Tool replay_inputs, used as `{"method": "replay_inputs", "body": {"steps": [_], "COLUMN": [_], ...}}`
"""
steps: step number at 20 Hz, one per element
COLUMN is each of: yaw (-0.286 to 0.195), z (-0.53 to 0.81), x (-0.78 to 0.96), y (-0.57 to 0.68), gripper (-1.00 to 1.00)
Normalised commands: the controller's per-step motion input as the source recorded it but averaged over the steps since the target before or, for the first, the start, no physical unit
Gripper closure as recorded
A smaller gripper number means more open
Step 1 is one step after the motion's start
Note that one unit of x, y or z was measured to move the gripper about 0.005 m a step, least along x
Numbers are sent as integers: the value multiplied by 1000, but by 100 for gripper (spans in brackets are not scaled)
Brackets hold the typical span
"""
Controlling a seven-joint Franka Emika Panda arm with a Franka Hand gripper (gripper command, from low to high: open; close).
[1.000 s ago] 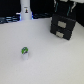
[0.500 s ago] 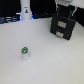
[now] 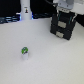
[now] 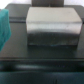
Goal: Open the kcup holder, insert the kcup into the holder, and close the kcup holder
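You see a white desk (image 3: pixel 45 62) filling most of the exterior view. At its far edge, toward the exterior view's left, a robot arm's white base column stands upright with a black mark on it. Behind it runs a dark backdrop (image 3: pixel 10 9) with blue bits (image 3: pixel 7 20) along the desk's far edge, too blurred to identify.

The kcup (image 3: pixel 24 51) stands alone on the white worktop (image 3: pixel 50 62), well apart from the black holder (image 3: pixel 63 26) (arm above it).
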Motion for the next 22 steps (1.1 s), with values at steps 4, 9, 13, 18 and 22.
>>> {"method": "replay_inputs", "body": {"steps": [4, 9, 13, 18, 22], "yaw": [-5, -17, -11, 0, -5], "z": [-389, -222, 0, 0, 78], "x": [-394, -289, -34, 0, 186], "y": [0, 25, 0, 0, -153], "gripper": [-100, 100, 100, 100, 100]}}
